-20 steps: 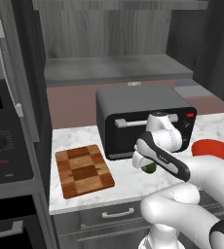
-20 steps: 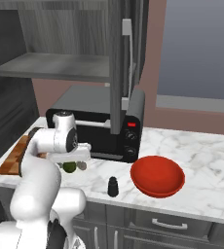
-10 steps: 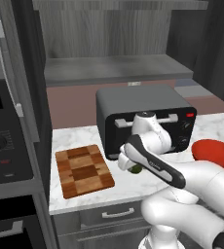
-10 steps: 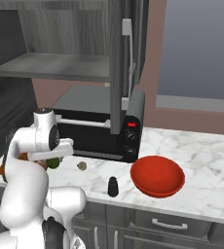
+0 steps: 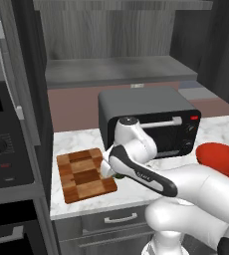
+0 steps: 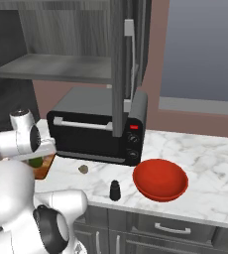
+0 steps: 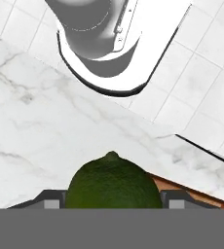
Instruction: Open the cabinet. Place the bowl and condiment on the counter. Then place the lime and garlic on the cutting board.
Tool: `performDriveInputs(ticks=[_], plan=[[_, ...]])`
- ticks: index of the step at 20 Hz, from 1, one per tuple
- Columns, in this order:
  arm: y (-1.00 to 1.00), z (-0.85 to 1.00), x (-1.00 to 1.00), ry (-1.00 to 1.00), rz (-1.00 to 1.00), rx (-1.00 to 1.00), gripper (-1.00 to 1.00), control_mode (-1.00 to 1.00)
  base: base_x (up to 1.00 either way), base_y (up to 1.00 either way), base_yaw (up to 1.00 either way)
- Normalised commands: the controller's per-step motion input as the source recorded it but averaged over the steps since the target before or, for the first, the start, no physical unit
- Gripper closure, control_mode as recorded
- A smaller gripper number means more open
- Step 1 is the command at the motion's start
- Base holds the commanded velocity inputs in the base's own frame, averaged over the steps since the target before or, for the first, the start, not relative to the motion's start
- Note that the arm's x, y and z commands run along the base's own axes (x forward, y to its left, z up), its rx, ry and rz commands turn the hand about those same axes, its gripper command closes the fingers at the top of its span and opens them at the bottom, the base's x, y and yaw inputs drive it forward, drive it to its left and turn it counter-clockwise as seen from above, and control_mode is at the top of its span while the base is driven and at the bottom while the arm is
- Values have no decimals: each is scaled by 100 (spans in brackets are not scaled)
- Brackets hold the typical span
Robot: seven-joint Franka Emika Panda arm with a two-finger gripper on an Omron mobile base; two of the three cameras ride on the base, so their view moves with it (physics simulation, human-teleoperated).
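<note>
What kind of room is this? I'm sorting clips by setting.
A rendered home kitchen, most likely: a white marble counter carries a black toaster oven and a chequered cutting board, with a dark wood-grain cabinet open above and an oven's control panel alongside.

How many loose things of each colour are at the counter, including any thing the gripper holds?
Red: 1, the bowl
Black: 1, the condiment
Green: 1, the lime, held in the gripper
Beige-grey: 1, the garlic
Brown chequered: 1, the cutting board
Total: 5
</note>
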Motion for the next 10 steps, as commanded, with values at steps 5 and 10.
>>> performDriveInputs(ticks=[5,10], plan=[[60,7,7,-10,2,-2,100,-100,0,0,0],[48,0,28,-12,0,-1,100,-100,0,0,0]])
